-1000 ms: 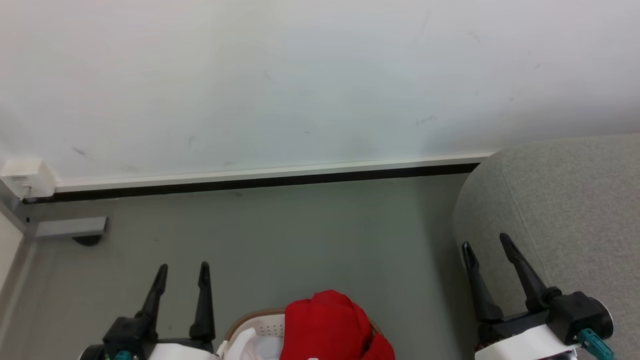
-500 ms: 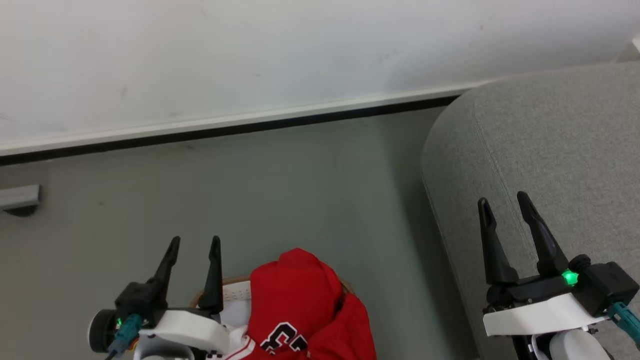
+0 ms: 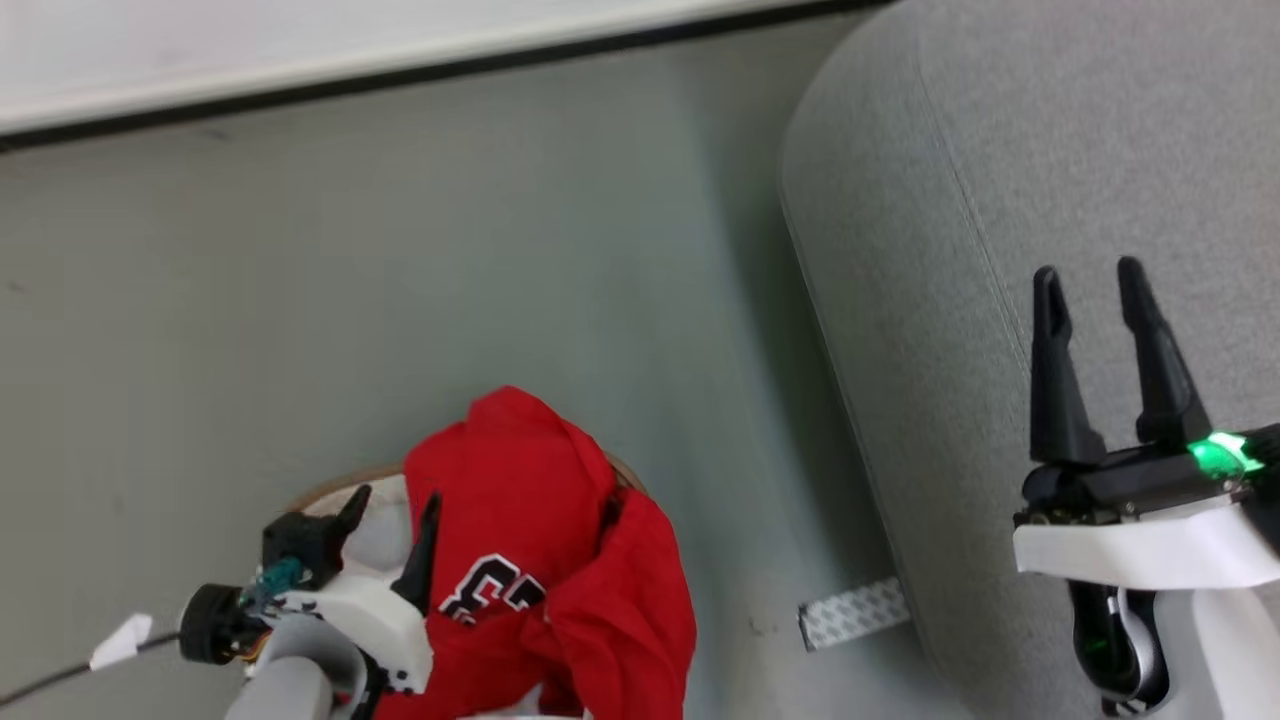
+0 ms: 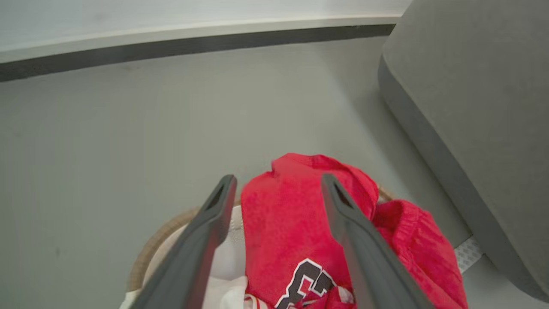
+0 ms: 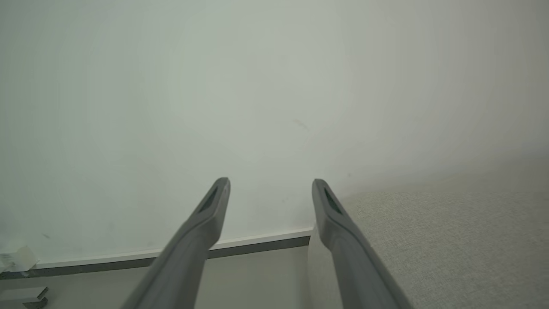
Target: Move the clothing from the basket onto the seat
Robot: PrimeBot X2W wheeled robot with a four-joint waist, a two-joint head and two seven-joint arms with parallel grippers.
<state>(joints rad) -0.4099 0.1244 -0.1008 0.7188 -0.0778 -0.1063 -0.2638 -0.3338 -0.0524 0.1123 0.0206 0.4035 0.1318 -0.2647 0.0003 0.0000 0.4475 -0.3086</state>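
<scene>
A red garment (image 3: 545,580) with black-and-white lettering is heaped in the white basket (image 3: 330,490), spilling over its brown rim; white cloth lies under it. My left gripper (image 3: 395,505) hangs open just above the basket's left side, its fingers straddling the red garment (image 4: 283,223) in the left wrist view, nothing between them gripped. The light grey seat (image 3: 1000,180) fills the right. My right gripper (image 3: 1088,275) stands open above the seat, empty; in the right wrist view its fingers (image 5: 214,210) point toward the wall and the seat's edge (image 5: 450,240).
Grey floor (image 3: 400,250) lies between the basket and the wall's baseboard (image 3: 350,75). A strip of patterned tape (image 3: 855,612) lies on the floor at the seat's base. A cable with a white tag (image 3: 120,640) trails from my left wrist.
The head camera has tilted down, so basket and seat sit higher and fuller in the picture. My left gripper has come over the basket beside the red garment. Both grippers remain open.
</scene>
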